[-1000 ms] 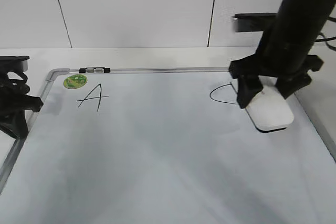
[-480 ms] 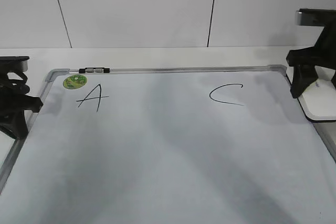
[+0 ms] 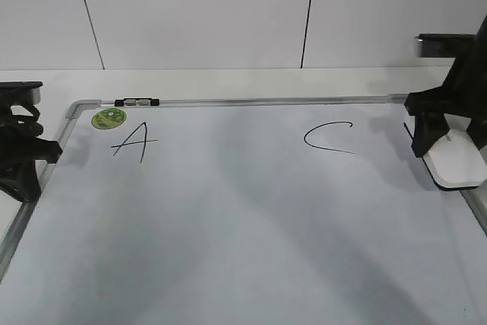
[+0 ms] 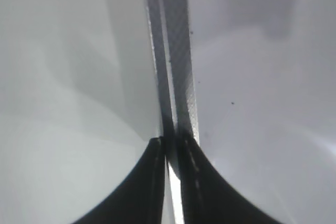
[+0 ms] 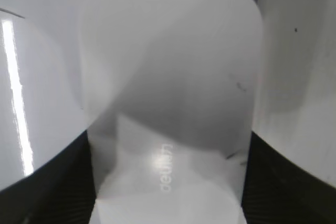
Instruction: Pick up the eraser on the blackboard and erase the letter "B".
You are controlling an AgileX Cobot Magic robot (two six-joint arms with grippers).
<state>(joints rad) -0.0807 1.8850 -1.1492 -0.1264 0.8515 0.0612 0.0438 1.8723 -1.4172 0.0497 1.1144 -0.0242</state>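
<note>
Right tool (image 3: 447, 138) clamped on the white eraser (image 3: 455, 164), low at the whiteboard's (image 3: 228, 218) right edge, right of the "C" (image 3: 327, 137). Left tool (image 4: 173, 182) narrow, fingers nearly together over the board's left frame. No "B" visible.

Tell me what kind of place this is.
Probably a lab or test bench, not a classroom: a whiteboard lies flat on a white table before plain panelled walls, with robot grippers working at its edges.
</note>
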